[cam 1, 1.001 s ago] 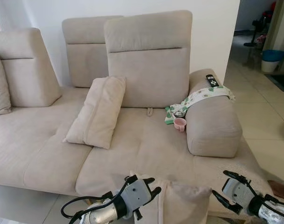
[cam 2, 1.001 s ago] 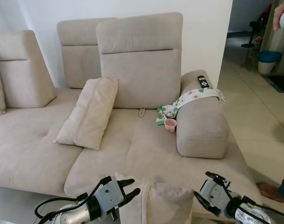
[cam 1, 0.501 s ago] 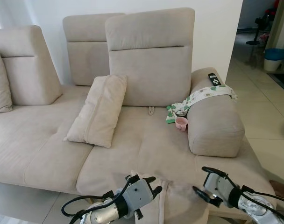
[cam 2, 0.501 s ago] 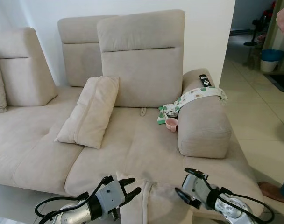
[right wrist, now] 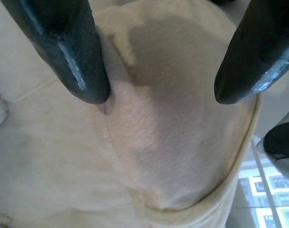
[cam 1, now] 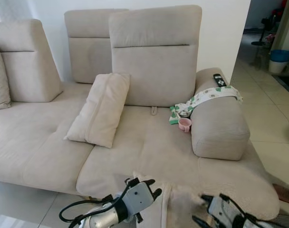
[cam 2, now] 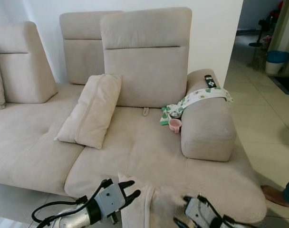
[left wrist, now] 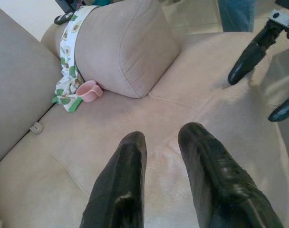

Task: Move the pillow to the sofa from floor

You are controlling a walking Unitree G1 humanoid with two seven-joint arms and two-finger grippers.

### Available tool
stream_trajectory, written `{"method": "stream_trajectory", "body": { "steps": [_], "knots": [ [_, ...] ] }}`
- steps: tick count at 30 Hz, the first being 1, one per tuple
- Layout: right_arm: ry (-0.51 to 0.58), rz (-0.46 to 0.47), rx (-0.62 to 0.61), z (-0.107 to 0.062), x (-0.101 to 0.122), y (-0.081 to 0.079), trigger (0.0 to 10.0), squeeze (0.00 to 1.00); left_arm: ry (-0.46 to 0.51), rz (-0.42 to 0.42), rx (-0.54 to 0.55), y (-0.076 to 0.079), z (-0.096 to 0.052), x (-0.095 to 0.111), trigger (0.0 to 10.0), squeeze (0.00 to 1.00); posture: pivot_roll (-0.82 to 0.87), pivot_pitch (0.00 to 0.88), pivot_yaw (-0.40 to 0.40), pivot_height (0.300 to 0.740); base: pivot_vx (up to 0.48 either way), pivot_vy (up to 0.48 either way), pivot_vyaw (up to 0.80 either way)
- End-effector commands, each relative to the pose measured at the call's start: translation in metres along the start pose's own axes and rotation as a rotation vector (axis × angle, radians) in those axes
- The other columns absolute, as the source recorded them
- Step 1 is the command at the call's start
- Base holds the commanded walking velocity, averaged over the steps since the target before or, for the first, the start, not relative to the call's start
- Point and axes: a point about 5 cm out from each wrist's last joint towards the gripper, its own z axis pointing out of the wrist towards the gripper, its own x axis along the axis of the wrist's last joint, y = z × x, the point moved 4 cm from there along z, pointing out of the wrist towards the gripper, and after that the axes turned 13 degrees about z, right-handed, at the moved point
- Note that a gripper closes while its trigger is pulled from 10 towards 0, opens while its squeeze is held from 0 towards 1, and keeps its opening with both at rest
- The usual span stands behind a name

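While the soft beige fabric pillow [cam 1: 175, 211] sits at the bottom centre of the frame against the front edge of the beige upholstered sofa [cam 1: 149, 147], the left gripper [cam 1: 145, 186] and right gripper [cam 1: 206, 219] flank it, fingers spread. Transfer appears incomplete; lifting, placing, release and withdrawal remain. No legible writing is visible.
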Motion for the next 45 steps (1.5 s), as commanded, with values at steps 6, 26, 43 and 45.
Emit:
{"method": "stream_trajectory", "body": {
  "steps": [6,26,43,45],
  "knots": [
    [0.023,-0.065,-0.107,-0.003,0.003,0.014,10.0,0.0,-0.028,0.032,-0.015,0.002,0.0,-0.005,10.0,0.0,0.21,0.052,0.095,0.565,0.0,0.0,0.0],
    [0.015,-0.094,-0.111,-0.014,0.004,0.01,10.0,0.0,-0.042,0.028,-0.016,0.006,-0.001,-0.007,10.0,0.0,0.21,0.058,0.087,0.565,0.0,0.0,0.0],
    [-0.076,-0.152,-0.185,-0.019,-0.007,0.029,10.0,0.0,-0.05,0.028,-0.011,0.006,-0.003,-0.008,10.0,0.0,0.22,0.058,0.083,0.565,0.0,0.0,0.0],
    [-0.091,-0.154,-0.189,-0.017,-0.012,0.029,10.0,0.0,-0.048,0.03,-0.011,0.005,-0.002,-0.008,10.0,0.0,0.22,0.057,0.084,0.565,0.0,0.0,0.0]
  ]
}}
